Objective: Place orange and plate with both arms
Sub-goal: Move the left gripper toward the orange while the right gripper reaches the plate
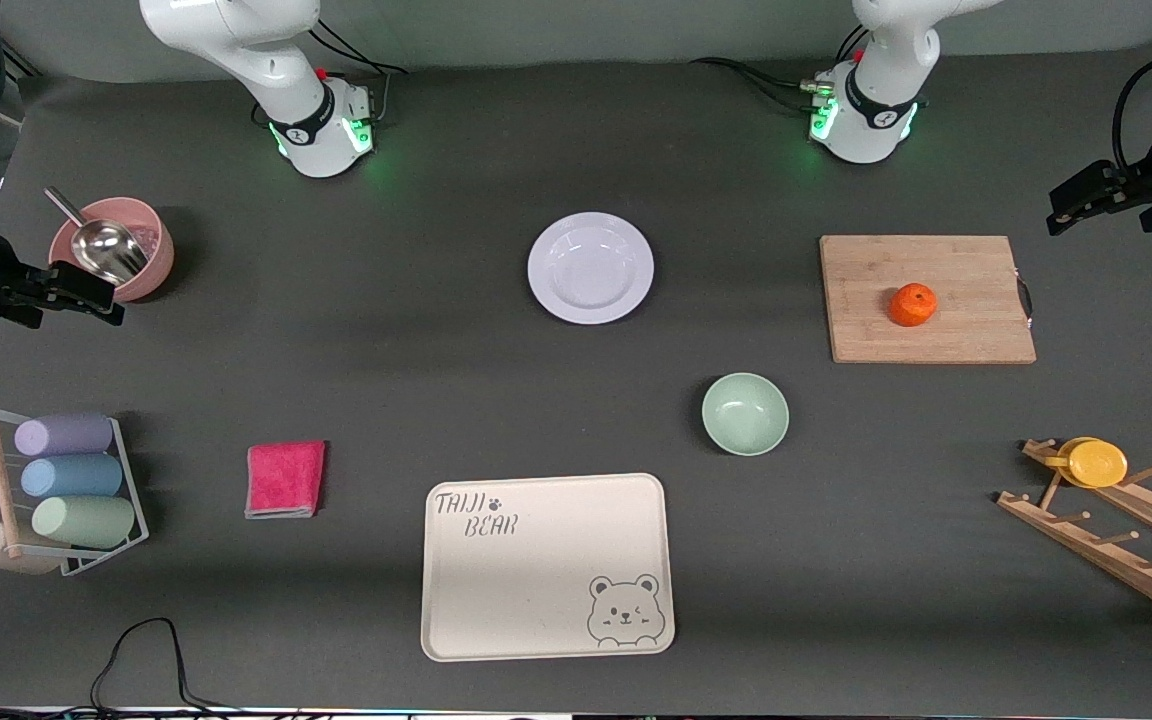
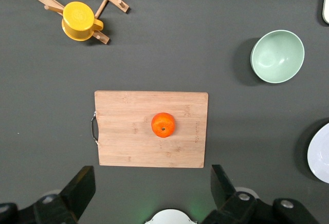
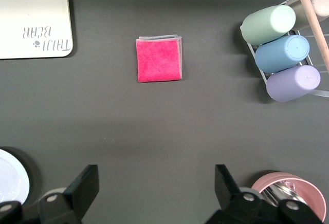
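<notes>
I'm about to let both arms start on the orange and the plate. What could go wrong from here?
The orange is round and sits loose on the cutting board; a nudge from the open left end effector could roll it off. The plate lies flat on the table, so the open right end effector may slip off its low rim. Both arms reaching inward might crowd each other.

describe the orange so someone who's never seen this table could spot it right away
Find the wooden cutting board at the left arm's end of the table. The orange sits on it near the middle: a small round bright fruit, unlike the flatter yellow cup on the wooden rack nearer the front camera.
</notes>
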`<state>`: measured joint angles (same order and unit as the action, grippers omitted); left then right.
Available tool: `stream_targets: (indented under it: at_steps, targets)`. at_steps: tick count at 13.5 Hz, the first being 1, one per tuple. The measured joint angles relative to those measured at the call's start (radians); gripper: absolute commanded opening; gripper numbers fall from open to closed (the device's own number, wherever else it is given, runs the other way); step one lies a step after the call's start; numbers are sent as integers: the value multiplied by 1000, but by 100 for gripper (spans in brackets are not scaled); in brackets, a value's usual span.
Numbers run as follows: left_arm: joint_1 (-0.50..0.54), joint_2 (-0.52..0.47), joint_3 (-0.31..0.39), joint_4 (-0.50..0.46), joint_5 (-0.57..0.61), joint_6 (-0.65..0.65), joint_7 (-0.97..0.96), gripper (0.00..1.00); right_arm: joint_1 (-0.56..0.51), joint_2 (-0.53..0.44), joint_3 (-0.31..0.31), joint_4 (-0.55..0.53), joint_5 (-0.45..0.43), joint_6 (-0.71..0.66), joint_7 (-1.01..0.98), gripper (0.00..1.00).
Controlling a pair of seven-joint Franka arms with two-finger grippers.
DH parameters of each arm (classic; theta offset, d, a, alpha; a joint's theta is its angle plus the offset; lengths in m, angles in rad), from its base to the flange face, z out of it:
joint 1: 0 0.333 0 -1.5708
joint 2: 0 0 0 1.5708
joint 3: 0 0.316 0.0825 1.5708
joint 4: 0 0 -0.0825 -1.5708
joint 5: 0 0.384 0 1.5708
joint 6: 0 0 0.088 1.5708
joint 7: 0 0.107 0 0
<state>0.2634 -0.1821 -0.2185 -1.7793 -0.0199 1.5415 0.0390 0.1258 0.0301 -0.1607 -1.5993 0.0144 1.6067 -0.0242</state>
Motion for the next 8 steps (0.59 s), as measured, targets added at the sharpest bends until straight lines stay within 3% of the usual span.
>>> stream_targets:
  at_steps: [8]
  targets:
    - [11,9,8,-9,4,-9,1,100,1,-7,0,-10,0,0,0,100]
